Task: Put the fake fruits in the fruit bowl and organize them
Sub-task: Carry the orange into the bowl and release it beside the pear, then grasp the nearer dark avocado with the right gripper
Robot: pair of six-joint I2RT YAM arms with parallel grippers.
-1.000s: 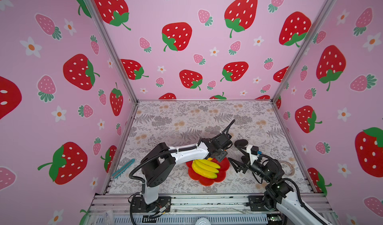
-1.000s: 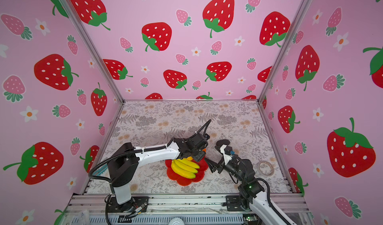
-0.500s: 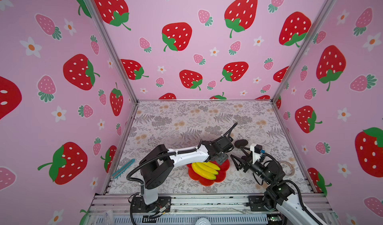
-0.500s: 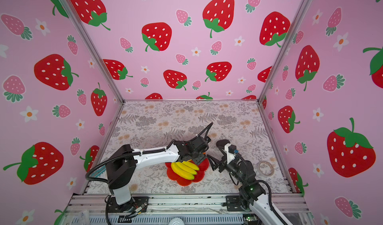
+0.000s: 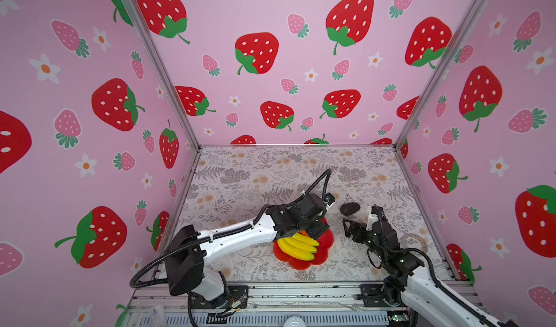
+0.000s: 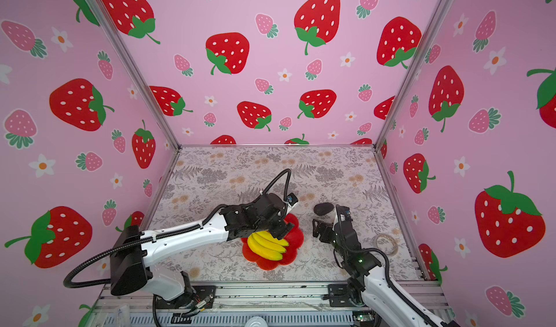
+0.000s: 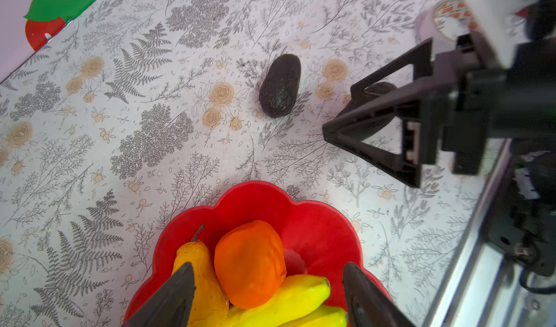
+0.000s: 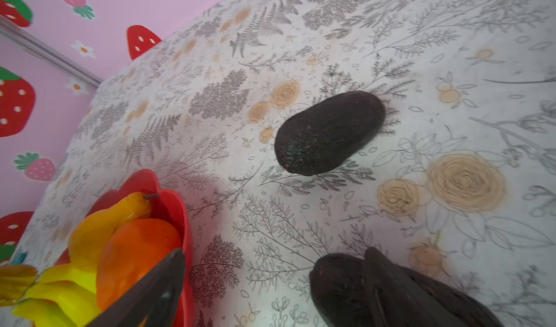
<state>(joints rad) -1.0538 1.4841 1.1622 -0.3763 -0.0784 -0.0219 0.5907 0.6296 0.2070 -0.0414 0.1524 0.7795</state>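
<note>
- The matte, floral-printed bench [image 5: 240, 184] is carrying everything.
- The glossy scalloped red fruit bowl [image 5: 327, 240], near centre, is holding the banana bunch [image 5: 299, 247], pear [image 7: 198, 268] and orange [image 7: 249, 262].
- The left tool [image 7: 267, 266] is hanging open over the orange, gripping nothing.
- The right tool [image 8: 275, 251] is straddling, jaws wide, the near avocado [image 8: 337, 283] right of the bowl; closing on its pebbled oval seems next.
- The far avocado [image 5: 350, 208] is lying beyond it.

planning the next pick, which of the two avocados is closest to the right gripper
The near avocado, partly covered by a finger of the right gripper; the far avocado lies alone, farther out.
</note>
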